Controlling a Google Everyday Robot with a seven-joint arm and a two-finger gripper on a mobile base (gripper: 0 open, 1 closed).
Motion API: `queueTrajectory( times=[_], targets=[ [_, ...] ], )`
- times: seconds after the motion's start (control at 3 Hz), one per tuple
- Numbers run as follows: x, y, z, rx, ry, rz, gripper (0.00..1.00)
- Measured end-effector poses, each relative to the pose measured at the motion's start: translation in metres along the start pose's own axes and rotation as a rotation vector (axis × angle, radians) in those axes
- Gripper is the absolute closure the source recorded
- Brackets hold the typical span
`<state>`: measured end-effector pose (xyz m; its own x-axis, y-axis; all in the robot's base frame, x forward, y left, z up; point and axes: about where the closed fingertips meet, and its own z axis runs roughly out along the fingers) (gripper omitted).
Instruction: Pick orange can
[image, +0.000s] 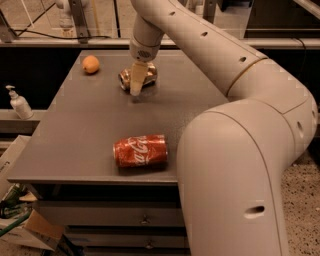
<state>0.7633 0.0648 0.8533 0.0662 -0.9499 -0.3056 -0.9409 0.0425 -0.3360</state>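
The orange can (125, 78) lies on its side in the upper middle, on the tabletop (75, 130). The tool (135, 89) points down, overlapping its middle; how wide it stands cannot be told. A red can (140, 150) lies lower centre.

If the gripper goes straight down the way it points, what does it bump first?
Probably the orange can, seemingly right under the gripper. Depth is unclear, so it might pass just in front and touch the table instead.
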Motion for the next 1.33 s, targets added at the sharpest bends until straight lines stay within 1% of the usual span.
queueTrajectory(
  times=[0.33, 0.67, 1.0, 1.33],
  targets=[
    [0.009, -0.008, 0.012, -0.002, 0.027, 0.022, 0.18],
    [0.015, -0.013, 0.017, 0.001, 0.037, 0.046, 0.42],
    [0.017, -0.016, 0.021, 0.005, 0.040, 0.058, 0.65],
    [0.012, -0.018, 0.010, 0.029, 0.006, 0.061, 0.88]
  ],
)
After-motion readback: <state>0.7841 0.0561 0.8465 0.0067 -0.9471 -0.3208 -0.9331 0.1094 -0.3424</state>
